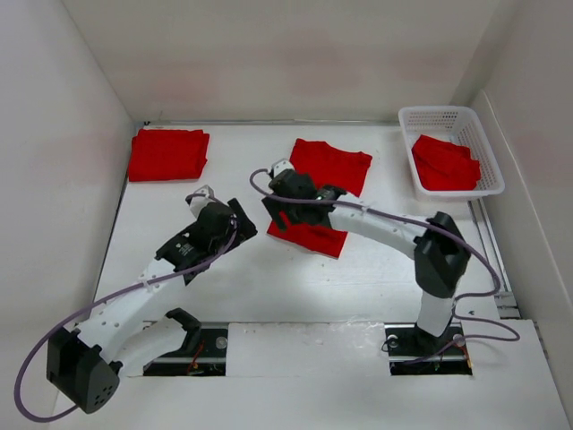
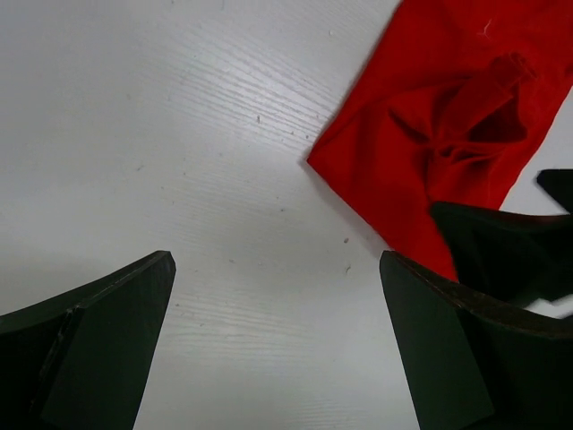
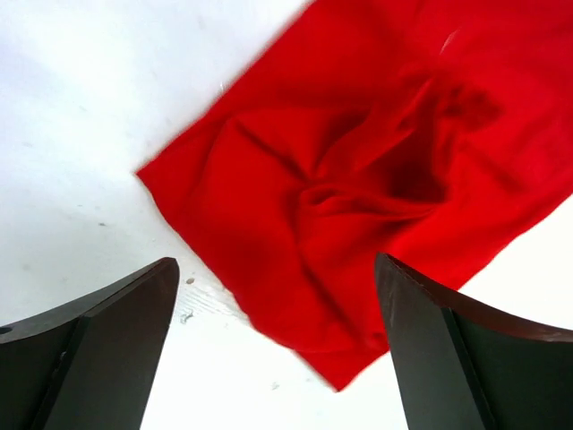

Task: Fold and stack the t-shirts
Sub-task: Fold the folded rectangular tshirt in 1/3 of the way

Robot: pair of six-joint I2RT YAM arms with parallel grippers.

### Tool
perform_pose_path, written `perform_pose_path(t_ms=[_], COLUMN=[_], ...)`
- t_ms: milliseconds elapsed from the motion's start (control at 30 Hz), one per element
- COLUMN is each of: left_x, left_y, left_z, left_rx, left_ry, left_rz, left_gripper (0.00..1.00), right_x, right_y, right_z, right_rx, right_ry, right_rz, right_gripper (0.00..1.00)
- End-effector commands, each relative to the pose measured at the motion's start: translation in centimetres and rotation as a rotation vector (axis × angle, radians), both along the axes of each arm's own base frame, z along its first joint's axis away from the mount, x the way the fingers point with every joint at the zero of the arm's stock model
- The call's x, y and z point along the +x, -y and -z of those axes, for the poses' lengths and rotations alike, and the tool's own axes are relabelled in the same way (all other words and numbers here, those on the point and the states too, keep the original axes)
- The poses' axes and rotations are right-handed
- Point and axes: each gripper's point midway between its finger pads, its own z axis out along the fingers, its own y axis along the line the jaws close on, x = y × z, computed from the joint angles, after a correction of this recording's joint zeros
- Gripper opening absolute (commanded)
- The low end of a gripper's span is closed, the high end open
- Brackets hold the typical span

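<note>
T-shirt in the middle point(image 1: 333, 166) is lying on the white table point(image 1: 269, 278), partly doubled over, its near end sitting under my right claw point(image 1: 279, 218). One folded red t-shirt pile point(image 1: 167, 154) is resting at the back left, and more red t-shirts point(image 1: 445, 166) are waiting in the white mesh basket point(image 1: 443, 115) at the back right.

The right claw point(image 3: 275, 262) is hanging spread wide over the cloth point(image 3: 340, 197), gripping nothing. The left claw point(image 2: 276, 260) is also spread and empty, and it is looking mostly at bare table, with the shirt's corner point(image 2: 430, 134) off to its right.

Risks I am flagging:
- A bunched knot of wrinkles is sitting mid-panel. If I am folding over it, the lump is getting locked in and the stack will likely sit crooked.
- The left claw is aiming beside the corner, not over it. Dropping straight down, I am probably closing on table.
- The two claws are working just beside each other; the right one is already poking into the left wrist view. Any inward reach is risking a knock.
- With layers doubled here, I may be pinching only the top one and dragging the fold open.
</note>
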Motion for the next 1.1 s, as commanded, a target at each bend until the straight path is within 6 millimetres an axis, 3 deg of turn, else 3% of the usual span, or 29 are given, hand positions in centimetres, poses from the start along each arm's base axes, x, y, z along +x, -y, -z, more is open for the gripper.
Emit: perform_pose_path(t_ms=[0, 100, 133, 233, 400, 600, 667, 900, 1000, 1067], left_x=[-0.1, -1.0, -1.2, -1.8, -2.3, -2.4, -2.4, -2.2, -2.2, -2.2], left_y=[-1.2, -2.0, -2.1, -2.6, -3.0, -2.6, -2.6, -2.5, -2.5, -2.5], left_z=[-2.1, -2.1, -2.0, -1.8, -1.2, -0.5, -0.5, -0.5, -0.5, -0.5], left_rx=[-0.023, -0.038, -0.039, -0.038, -0.023, -0.012, -0.012, -0.013, -0.013, -0.013], left_ry=[0.055, 0.063, 0.065, 0.063, 0.043, 0.011, 0.011, 0.012, 0.012, 0.012], left_rz=[-0.070, -0.090, -0.090, -0.102, -0.102, -0.080, -0.080, -0.080, -0.080, -0.080], left_gripper=[1.00, 1.00, 1.00, 1.00, 1.00, 1.00, 1.00, 1.00, 1.00, 1.00], right_x=[0.0, -0.5, -0.4, -0.4, -0.2, 0.7, 1.2, 2.7, 3.1, 3.6], right_y=[0.0, -1.2, -1.6, -1.9, -2.2, -1.5, -0.7, 0.7, 1.3, 1.6], right_z=[2.4, 3.7, 4.4, 5.5, 5.6, 4.8, 5.3, 5.7, 6.7, 6.4], right_rx=[-0.023, -0.007, 0.006, 0.016, 0.053, 0.118, 0.120, 0.123, 0.099, 0.107], right_ry=[-0.015, -0.041, -0.053, -0.074, -0.076, -0.093, -0.109, -0.109, -0.112, -0.108], right_rz=[0.178, 0.221, 0.247, 0.284, 0.334, 0.392, 0.418, 0.461, 0.478, 0.489], right_gripper=[0.94, 0.93, 0.87, 0.81, 0.78, 0.77, 0.72, 0.71, 0.66, 0.56])
